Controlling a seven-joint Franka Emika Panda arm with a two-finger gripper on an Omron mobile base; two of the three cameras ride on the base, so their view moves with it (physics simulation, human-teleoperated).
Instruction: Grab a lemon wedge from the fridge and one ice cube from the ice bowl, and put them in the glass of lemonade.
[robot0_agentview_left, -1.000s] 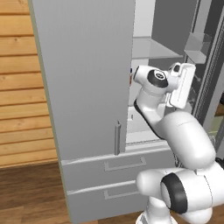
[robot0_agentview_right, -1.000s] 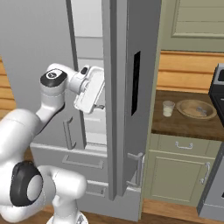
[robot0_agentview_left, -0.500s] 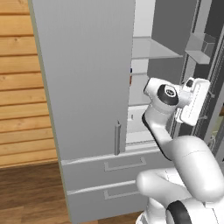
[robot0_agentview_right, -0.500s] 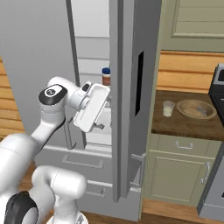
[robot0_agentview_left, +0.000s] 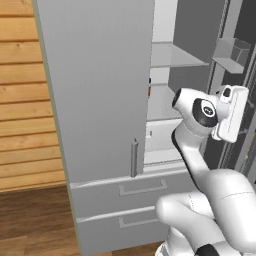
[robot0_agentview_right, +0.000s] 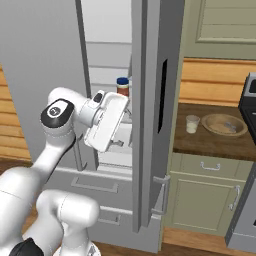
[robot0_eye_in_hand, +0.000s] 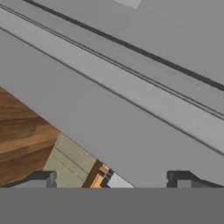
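The grey fridge has its right door swung wide, showing white shelves inside. A brown jar with a blue lid stands on a middle shelf. The lemon wedge is hidden from me. My gripper hangs in the gap by the inner edge of the right fridge door, open and holding nothing. In the hand view the gripper has its tips far apart, facing the grey door edge. On the counter to the right stand the glass of lemonade and the tan ice bowl.
Two grey fridge drawers sit under the open compartment. A door bin juts from the right door. Beige cabinets lie under the dark counter. A stove edge shows at far right, and wood floor at lower left.
My hand has swung right and down from in front of the upper shelves to the right door's inner edge. The jaws stayed open. The fridge's right door has swung further open.
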